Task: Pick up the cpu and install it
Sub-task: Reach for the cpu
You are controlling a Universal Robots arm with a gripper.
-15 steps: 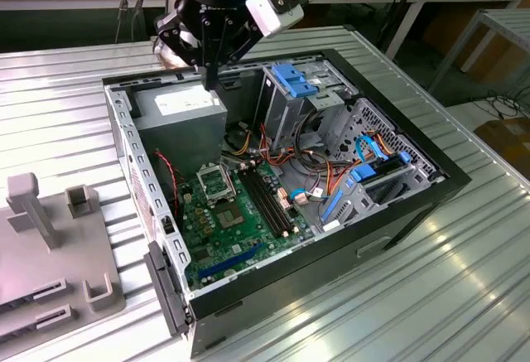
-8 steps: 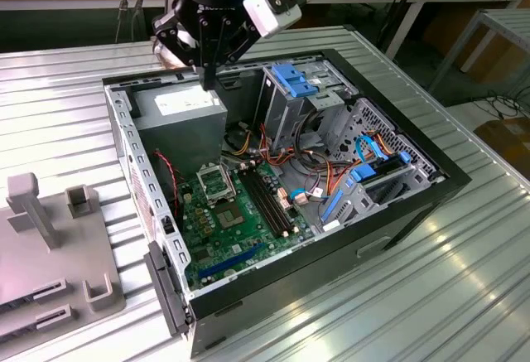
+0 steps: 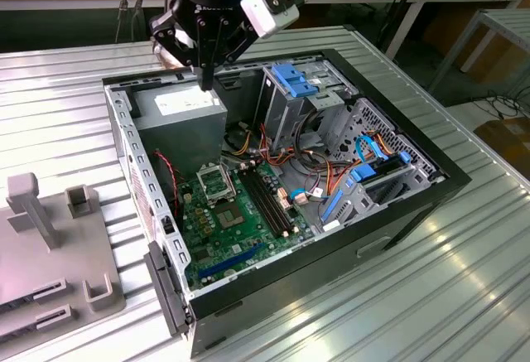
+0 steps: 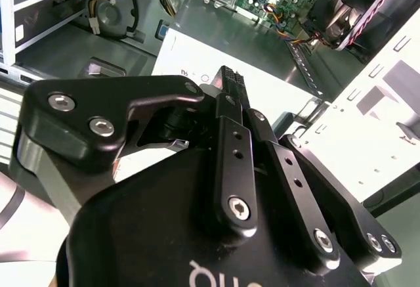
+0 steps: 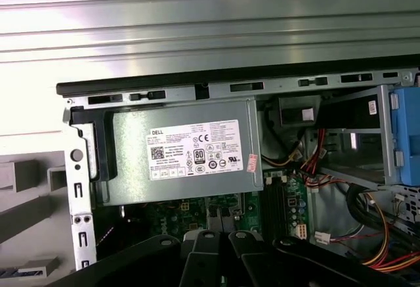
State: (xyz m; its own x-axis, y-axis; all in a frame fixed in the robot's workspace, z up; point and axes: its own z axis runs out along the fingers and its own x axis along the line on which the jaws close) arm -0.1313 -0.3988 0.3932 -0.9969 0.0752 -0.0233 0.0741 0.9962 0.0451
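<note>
My gripper (image 3: 205, 79) hangs over the back of the open computer case (image 3: 414, 205), just above the grey power supply (image 3: 178, 107). Its black fingers (image 4: 231, 103) are pressed together, and nothing shows between them. The cpu is hidden. The square metal-framed socket (image 3: 214, 185) lies on the green motherboard (image 3: 240, 225), lower in the case, well apart from the gripper on the near side of the power supply. In the first wrist view the power supply's labelled face (image 5: 190, 150) lies straight ahead of the finger bases (image 5: 223, 251).
A blue-topped drive cage (image 3: 298, 80) and bundles of coloured cables (image 3: 331, 171) stand at the exterior view's right of the gripper. The case's metal side wall (image 3: 124, 155) rises at the exterior view's left. A grey fixture (image 3: 50, 246) sits on the ribbed metal table (image 3: 373, 296).
</note>
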